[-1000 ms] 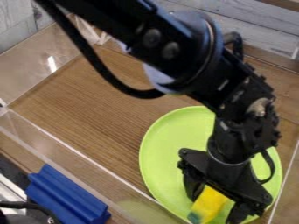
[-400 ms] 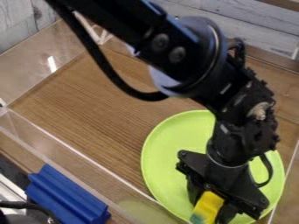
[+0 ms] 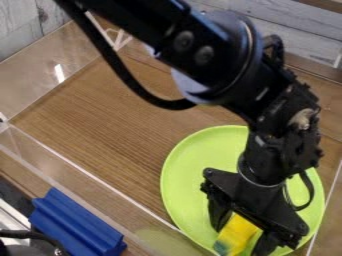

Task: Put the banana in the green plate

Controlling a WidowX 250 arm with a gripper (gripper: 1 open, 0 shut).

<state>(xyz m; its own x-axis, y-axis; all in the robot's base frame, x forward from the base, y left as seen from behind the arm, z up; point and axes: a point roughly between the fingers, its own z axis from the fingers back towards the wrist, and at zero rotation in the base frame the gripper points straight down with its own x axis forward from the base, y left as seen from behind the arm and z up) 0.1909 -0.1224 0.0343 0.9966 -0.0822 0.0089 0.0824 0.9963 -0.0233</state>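
The green plate lies at the lower right of the wooden table. The yellow banana rests on the plate's near part, close to the frame's bottom edge. My black gripper reaches straight down over it. One finger stands on each side of the banana, and they look spread slightly wider than the fruit. The bulky black arm hides the plate's right side and part of the banana's top.
A blue block-like object sits at the lower left, outside a clear plastic wall. Clear walls enclose the wooden table top. A bluish-white piece is part of the arm.
The gripper and banana stay at nearly the same spot on the plate. The arm shifted only slightly, and the fingers look as they did a second ago.
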